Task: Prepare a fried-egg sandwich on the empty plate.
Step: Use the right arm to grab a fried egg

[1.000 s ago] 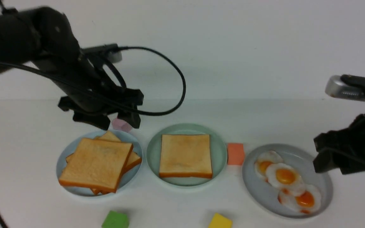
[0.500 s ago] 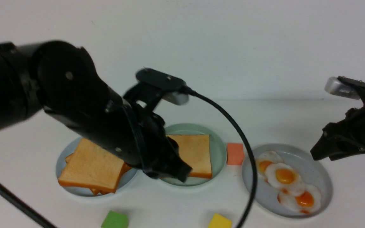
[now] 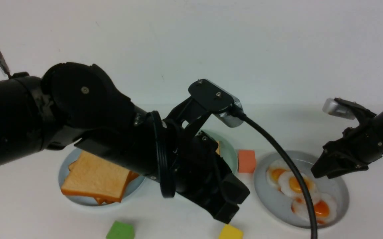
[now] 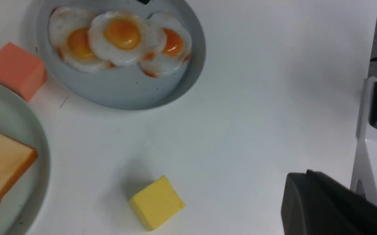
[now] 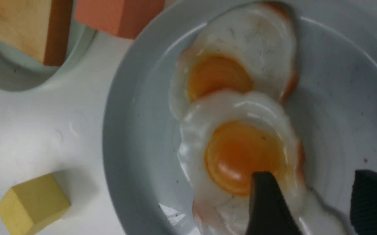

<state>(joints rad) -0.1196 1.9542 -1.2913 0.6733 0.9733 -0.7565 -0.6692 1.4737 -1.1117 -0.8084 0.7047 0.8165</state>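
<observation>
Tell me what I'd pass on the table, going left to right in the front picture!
toast pile → green block → orange block → grey plate with the fried eggs

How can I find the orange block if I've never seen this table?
Find the grey plate with three fried eggs on the right side of the table. Just left of it, between that plate and the mint-green plate, sits the orange block. The yellow block and green block lie nearer the front edge.
</observation>
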